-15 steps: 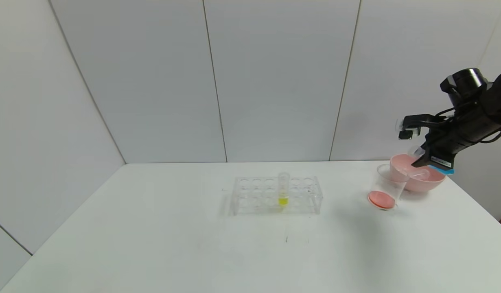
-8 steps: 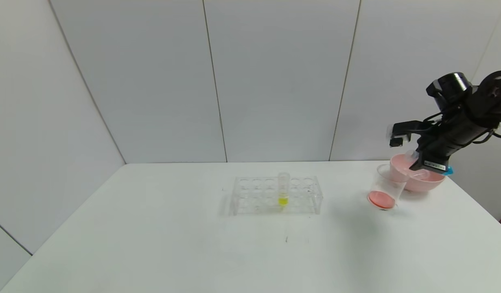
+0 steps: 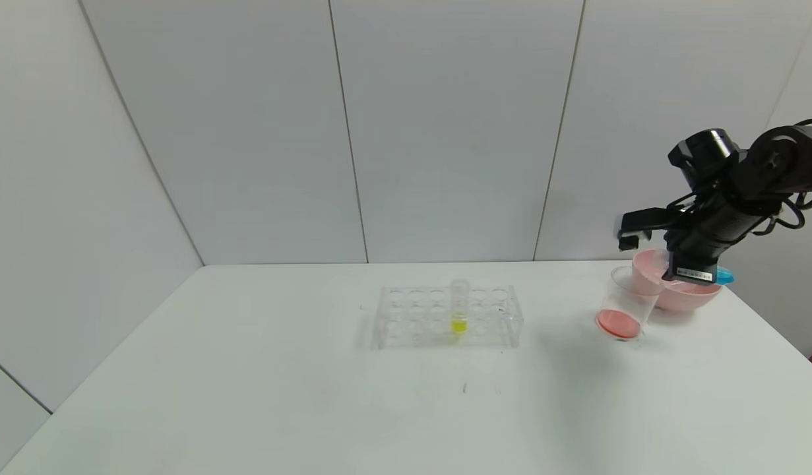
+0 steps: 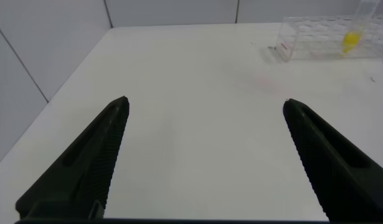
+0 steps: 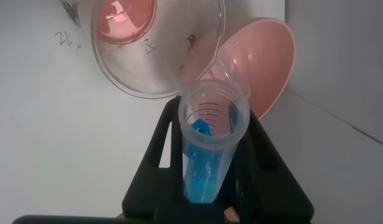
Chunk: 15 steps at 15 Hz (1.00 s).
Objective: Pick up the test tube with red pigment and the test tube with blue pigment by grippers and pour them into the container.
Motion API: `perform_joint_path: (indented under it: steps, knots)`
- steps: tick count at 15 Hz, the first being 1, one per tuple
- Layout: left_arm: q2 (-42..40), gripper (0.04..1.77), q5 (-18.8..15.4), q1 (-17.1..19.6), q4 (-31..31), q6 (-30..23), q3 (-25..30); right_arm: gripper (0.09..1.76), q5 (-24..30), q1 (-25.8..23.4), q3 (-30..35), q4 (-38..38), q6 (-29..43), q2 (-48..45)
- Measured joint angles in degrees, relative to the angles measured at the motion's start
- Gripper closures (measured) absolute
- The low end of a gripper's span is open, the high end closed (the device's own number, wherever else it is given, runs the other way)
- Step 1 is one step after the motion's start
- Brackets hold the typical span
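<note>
Blue-filled tube [image 5: 210,146] sits pinched in the right end effector [image 3: 692,272], mouth at the cup's [image 3: 626,307] rim, at the counter's [image 3: 247,396] three o'clock edge; left end effector [image 4: 203,162] hangs spread over bare counter.

The white table [image 3: 247,396] lay open around the tube rack [image 3: 445,316] — the crowding was at the far right, where the container [image 3: 626,307] touched the pink bowl [image 3: 683,297] under the right gripper [image 3: 676,270].

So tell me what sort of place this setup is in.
Most likely a mock chemistry bench in a robot test cell: a white table inside plain grey panel walls, a clear tube rack holding a yellow sample, and a robot arm tipping a blue tube over a cup.
</note>
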Motion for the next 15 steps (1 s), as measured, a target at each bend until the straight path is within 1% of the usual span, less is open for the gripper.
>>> perform_joint_path:
  steps: [5,8,15]
  knots:
    - [0.0,0.05,0.0,0.0,0.0,0.0,0.0,1.32,-3.7,1.2,0.0,-0.3,-0.3,0.9]
    - [0.0,0.05,0.0,0.0,0.0,0.0,0.0,1.32,-7.1,1.7,0.0,-0.3,-1.2,1.0]
    - [0.0,0.05,0.0,0.0,0.0,0.0,0.0,1.32,-13.0,3.5,0.0,0.0,-2.6,1.1]
